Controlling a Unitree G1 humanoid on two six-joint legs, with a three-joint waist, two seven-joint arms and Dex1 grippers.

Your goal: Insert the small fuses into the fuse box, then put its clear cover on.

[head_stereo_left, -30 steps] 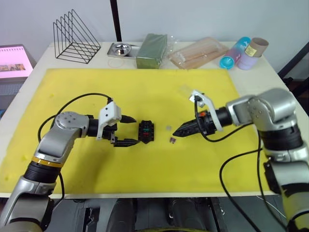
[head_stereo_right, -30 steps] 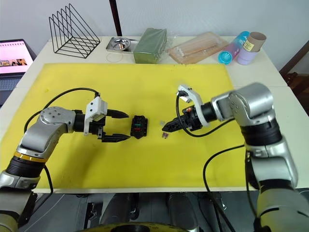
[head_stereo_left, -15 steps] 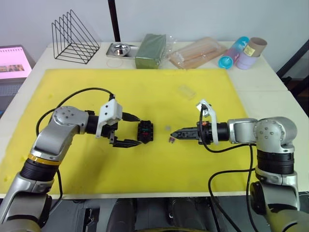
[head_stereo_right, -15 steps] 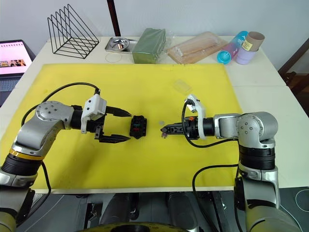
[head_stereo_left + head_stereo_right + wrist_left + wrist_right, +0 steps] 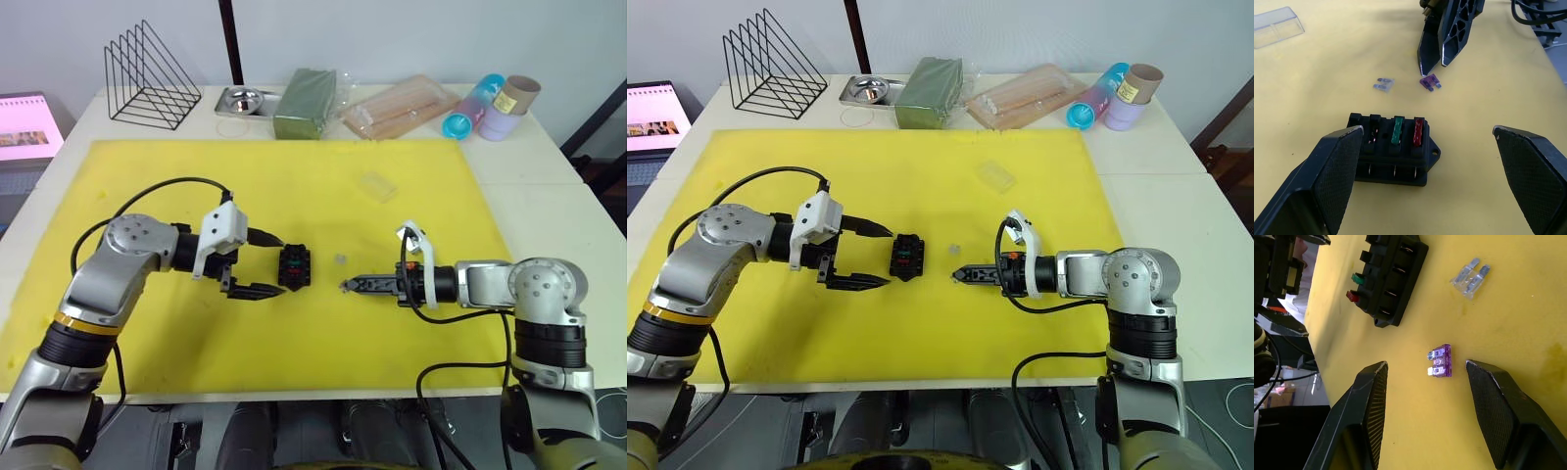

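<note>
Left eye view puts the left gripper (image 5: 263, 264) at 9 o'clock of the fuse box (image 5: 295, 266), its textured black fingers spread wide around the block's left end. That ribbed black block carries a green fuse (image 5: 1397, 130) and a red fuse (image 5: 1418, 132) upright in neighbouring slots. At its 3 o'clock a pale greyish fuse (image 5: 1384, 84) and a purple fuse (image 5: 1440, 361) lie flat on the yellow mat (image 5: 294, 186). Right gripper (image 5: 1434, 367), fingers apart, straddles the purple one; half a second ago its tips sat slightly higher on the mat. Clear cover (image 5: 377, 186) lies at 1 o'clock.
</note>
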